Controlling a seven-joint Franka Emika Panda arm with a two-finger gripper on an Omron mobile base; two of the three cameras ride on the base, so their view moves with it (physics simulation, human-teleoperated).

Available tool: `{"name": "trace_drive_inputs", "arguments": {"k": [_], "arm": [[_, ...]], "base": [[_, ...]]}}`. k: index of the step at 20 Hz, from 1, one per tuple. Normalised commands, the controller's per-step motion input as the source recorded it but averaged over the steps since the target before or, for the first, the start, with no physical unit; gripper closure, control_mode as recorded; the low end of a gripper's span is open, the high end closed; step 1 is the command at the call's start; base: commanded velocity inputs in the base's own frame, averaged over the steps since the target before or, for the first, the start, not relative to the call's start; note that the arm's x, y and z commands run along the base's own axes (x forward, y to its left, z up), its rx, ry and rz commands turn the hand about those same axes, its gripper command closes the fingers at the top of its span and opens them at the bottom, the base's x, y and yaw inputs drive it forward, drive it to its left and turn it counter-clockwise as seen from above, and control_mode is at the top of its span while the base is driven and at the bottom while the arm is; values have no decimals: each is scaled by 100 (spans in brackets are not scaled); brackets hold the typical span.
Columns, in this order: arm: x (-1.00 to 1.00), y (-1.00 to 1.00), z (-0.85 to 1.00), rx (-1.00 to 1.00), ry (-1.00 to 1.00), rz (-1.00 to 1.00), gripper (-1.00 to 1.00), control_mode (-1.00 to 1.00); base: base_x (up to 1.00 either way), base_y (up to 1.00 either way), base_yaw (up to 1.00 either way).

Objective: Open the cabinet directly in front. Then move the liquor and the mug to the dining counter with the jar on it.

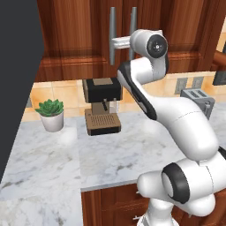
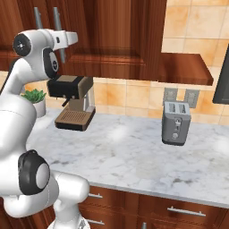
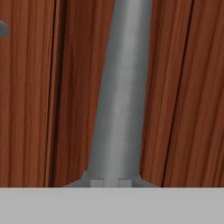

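Observation:
The cabinet (image 1: 79,35) (image 2: 116,31) is reddish-brown wood with two long grey bar handles, and both doors stand closed. My gripper (image 1: 114,43) (image 2: 71,38) reaches out level against the doors at handle height. In the hand view a grey handle (image 3: 122,87) runs straight up from between my finger tips, and the gripper (image 3: 110,181) is shut on it. The seam between the two doors lies just left of that handle. The liquor and the mug are hidden. The dining counter and the jar are out of view.
Under the cabinet, a marble worktop (image 1: 119,150) (image 2: 134,152) carries a brown coffee machine (image 1: 102,106) (image 2: 71,100), a potted plant (image 1: 50,114) (image 2: 35,99) and a grey toaster (image 1: 197,99) (image 2: 175,123). A tall dark panel (image 1: 17,66) stands at the left.

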Motion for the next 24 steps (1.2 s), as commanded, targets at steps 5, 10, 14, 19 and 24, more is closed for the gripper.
{"name": "trace_drive_inputs", "arguments": {"k": [5, 10, 14, 19, 24], "arm": [[0, 0, 0, 0, 0, 0, 100, -100], [0, 0, 0, 0, 0, 0, 100, -100], [-8, 0, 0, 0, -3, 0, 100, -100], [-31, -5, 0, 0, 0, 0, 100, -100], [-62, -34, 0, 1, 0, 1, 100, -100]], "base": [[0, 0, 0], [0, 0, 0], [0, 0, 0], [0, 0, 0], [0, 0, 0]]}}
